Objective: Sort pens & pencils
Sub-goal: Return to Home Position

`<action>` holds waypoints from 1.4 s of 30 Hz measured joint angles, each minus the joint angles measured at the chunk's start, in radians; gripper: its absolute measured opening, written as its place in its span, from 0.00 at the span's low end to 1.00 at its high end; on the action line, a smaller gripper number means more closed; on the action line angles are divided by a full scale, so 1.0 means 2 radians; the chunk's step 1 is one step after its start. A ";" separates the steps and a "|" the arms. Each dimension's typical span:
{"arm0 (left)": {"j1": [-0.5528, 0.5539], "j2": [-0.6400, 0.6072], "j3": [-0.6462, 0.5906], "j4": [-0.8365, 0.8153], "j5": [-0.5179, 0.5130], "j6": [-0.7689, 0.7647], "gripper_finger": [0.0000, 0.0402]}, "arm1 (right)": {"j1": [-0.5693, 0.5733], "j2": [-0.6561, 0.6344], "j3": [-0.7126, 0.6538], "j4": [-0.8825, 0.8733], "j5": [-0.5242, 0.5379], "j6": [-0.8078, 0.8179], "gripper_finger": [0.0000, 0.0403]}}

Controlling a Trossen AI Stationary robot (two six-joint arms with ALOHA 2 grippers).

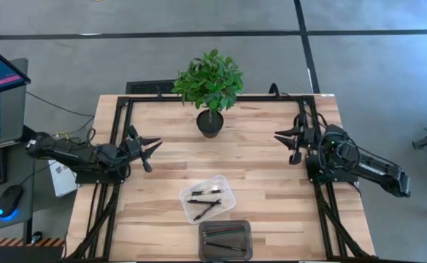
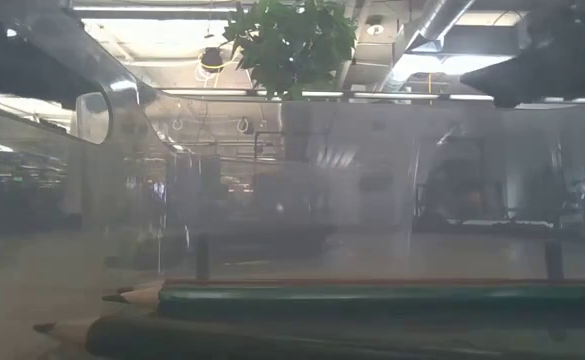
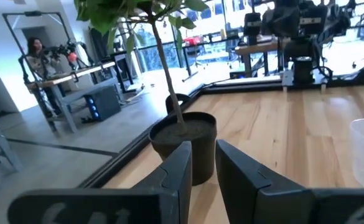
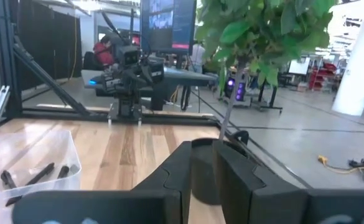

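A clear tray (image 1: 208, 197) near the table's middle holds a few black pens (image 1: 204, 201); the right wrist view also shows these pens (image 4: 38, 174). In front of it, at the near edge, a dark tray (image 1: 225, 239) holds slim pencils (image 1: 224, 234). The low view shows the pencils (image 2: 372, 300) lying level, close up. My left gripper (image 1: 155, 155) hovers at the table's left and points level toward the middle. My right gripper (image 1: 282, 146) hovers at the table's right and does the same. Each wrist view shows a narrow gap with nothing in it, on my left gripper (image 3: 203, 158) and on my right gripper (image 4: 201, 155).
A potted plant (image 1: 210, 123) stands at the far middle, between the two grippers and ahead of both, and shows in the left wrist view (image 3: 185, 140). Black frame rails (image 1: 118, 146) run along the table's sides. A monitor and a mouse (image 1: 9, 201) sit off the left edge. People sit in the room beyond (image 3: 35, 50).
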State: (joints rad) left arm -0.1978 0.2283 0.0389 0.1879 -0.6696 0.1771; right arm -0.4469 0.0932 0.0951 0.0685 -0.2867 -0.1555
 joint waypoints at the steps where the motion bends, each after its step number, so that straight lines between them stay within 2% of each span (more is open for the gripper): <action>1: 0.000 -0.007 -0.008 0.006 0.000 0.000 0.16 | 0.000 -0.005 -0.005 0.000 0.000 0.004 0.21; 7: 0.000 -0.044 -0.014 -0.013 0.008 -0.007 0.16 | 0.000 -0.033 -0.044 0.026 0.000 0.018 0.21; 10: 0.000 -0.053 -0.014 -0.011 0.007 -0.001 0.16 | -0.004 -0.041 -0.044 0.009 0.000 0.029 0.21; 18: 0.001 -0.053 -0.014 -0.049 -0.004 -0.021 0.16 | -0.004 -0.041 -0.044 -0.002 0.000 0.021 0.21; 32: 0.001 -0.049 -0.015 -0.049 -0.004 -0.017 0.16 | -0.002 -0.025 -0.045 -0.006 0.000 0.008 0.21; 36: 0.001 -0.049 -0.015 -0.049 -0.004 -0.046 0.16 | -0.002 -0.025 -0.045 -0.006 0.000 0.008 0.21; 42: 0.001 -0.049 -0.015 -0.049 -0.004 -0.031 0.16 | -0.002 -0.025 -0.045 -0.006 0.000 0.008 0.21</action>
State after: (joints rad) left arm -0.1967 0.1310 0.0093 0.0894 -0.6777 0.1142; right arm -0.4519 0.0441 0.0055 0.0566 -0.2863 -0.1390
